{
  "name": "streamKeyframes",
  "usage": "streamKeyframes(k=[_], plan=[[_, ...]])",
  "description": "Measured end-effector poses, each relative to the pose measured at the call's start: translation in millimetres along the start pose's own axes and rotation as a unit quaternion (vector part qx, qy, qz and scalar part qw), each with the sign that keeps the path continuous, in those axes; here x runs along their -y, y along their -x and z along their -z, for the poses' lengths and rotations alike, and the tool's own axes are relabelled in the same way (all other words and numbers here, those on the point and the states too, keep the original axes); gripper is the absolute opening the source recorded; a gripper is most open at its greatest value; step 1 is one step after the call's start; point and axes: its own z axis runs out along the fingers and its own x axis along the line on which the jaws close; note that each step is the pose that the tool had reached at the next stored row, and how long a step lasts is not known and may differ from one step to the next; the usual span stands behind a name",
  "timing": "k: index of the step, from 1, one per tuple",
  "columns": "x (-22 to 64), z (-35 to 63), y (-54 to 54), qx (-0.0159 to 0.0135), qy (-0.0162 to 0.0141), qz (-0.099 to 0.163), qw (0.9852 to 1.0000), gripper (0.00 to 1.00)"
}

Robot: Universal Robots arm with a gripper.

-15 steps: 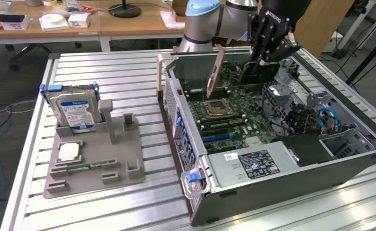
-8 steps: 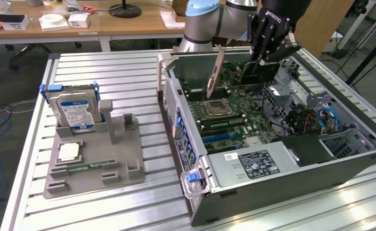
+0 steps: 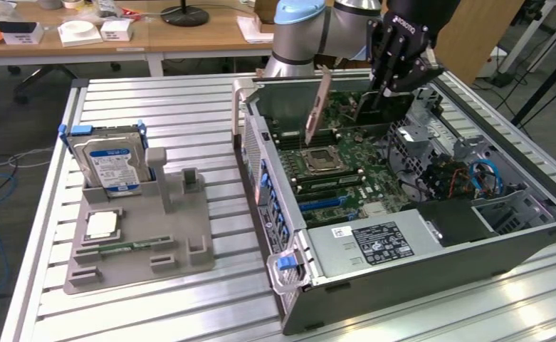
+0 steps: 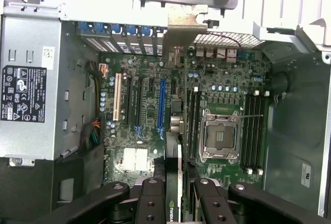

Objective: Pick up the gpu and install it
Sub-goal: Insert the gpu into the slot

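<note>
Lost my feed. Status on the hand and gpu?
Hand shut on gpu. Card held on edge above motherboard, not seated. Nothing in the way.

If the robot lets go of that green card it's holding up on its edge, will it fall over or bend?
It would probably tip: the gpu is thin and stands on edge above the motherboard, steadied by the gripper pinching its top. It looks stiff, a flat straight board, so bending is unlikely. It is likely fragile, being a circuit card.
</note>
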Motion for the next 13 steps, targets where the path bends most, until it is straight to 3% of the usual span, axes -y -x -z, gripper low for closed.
streamKeyframes(k=[2,3,5,9,13], plan=[[0.0,0.0,0.0,0.0003,-0.0002,-0.007,1.0000,0.26],[0.0,-0.1,0.0,0.0011,-0.0006,-0.026,0.9997,0.26],[0.3,-7.3,-0.2,0.0012,-0.0013,-0.026,0.9997,0.26],[0.3,-9.1,-0.2,0.0036,-0.0019,-0.026,0.9997,0.26],[0.5,-11.9,-0.3,0.0039,-0.0034,-0.025,0.9997,0.26]])
